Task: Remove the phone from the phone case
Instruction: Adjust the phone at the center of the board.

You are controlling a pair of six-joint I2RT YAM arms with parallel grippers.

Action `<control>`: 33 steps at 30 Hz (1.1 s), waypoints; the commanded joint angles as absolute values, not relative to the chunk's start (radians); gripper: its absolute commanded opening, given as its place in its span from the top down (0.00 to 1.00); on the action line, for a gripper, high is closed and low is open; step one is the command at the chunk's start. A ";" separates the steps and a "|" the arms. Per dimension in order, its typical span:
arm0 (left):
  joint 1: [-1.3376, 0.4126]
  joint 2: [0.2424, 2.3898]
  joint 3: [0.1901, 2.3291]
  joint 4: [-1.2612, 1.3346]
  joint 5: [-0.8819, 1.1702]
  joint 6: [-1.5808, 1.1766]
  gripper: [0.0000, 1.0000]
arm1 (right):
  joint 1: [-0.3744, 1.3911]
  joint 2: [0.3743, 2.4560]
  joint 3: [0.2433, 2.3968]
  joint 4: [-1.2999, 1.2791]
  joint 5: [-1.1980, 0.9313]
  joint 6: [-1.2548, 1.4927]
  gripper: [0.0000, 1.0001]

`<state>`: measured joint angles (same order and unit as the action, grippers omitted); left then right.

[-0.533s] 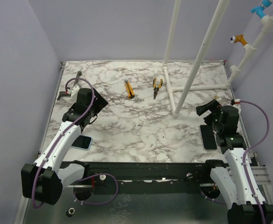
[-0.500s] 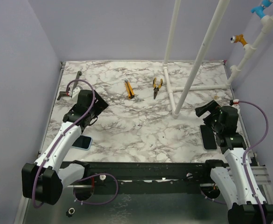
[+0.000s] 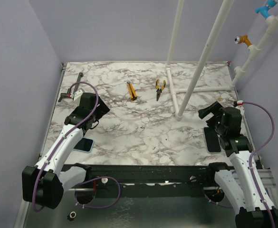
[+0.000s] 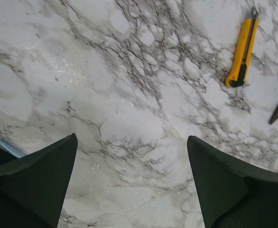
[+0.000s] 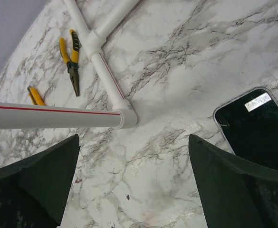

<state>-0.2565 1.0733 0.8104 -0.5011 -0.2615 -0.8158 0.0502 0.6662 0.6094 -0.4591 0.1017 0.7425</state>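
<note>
Phone case: a flat, light-blue-edged case (image 3: 85,145) lies on the white marble-patterned desk (image 3: 143,133), near left, beside the left arm; whether anything sits in it I cannot tell.
Phone: a black rectangular phone with a silver rim (image 5: 257,128) lies flat, near right, well apart from the case.
Left claw (image 4: 131,137): spread wide, holding nothing, over bare marble beyond the case.
Right claw (image 5: 133,137): spread wide, holding nothing, just beyond the phone's far end.
Pipe frame: white plastic pipes (image 3: 196,89) lie on the desk right of centre, with posts rising from them.
Knife: a yellow utility knife (image 4: 242,52), far centre.
Pliers: yellow-handled pliers (image 5: 71,59), just right of the knife, near the pipes.
Tool: a dark grey metal tool (image 3: 71,86), at the far left edge.
</note>
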 commanded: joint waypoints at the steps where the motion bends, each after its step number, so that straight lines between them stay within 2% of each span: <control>1: -0.233 0.998 0.819 -0.556 -0.503 -0.873 0.01 | 0.060 0.642 0.651 -0.504 0.143 0.770 0.00; 6: -0.202 0.971 0.834 -0.572 -0.305 -0.810 0.01 | 0.060 0.643 0.645 -0.475 0.011 0.703 0.00; 11: -0.201 0.988 0.751 -0.614 -0.169 -0.957 0.02 | 0.060 0.661 0.633 -0.523 -0.022 0.792 0.00; 15: -0.203 0.998 0.667 -0.573 -0.114 -1.028 0.02 | 0.060 0.705 0.632 -0.609 0.025 0.917 0.00; 26: -0.278 1.008 0.630 -0.503 -0.107 -1.011 0.03 | 0.033 0.849 0.731 -0.770 0.268 0.954 0.00; 29: -0.291 1.022 0.617 -0.475 -0.090 -1.018 0.01 | -0.008 0.894 0.729 -0.754 0.274 0.966 0.00; 33: -0.300 1.043 0.604 -0.445 -0.059 -1.035 0.02 | -0.240 1.020 0.713 -0.700 0.176 0.921 0.00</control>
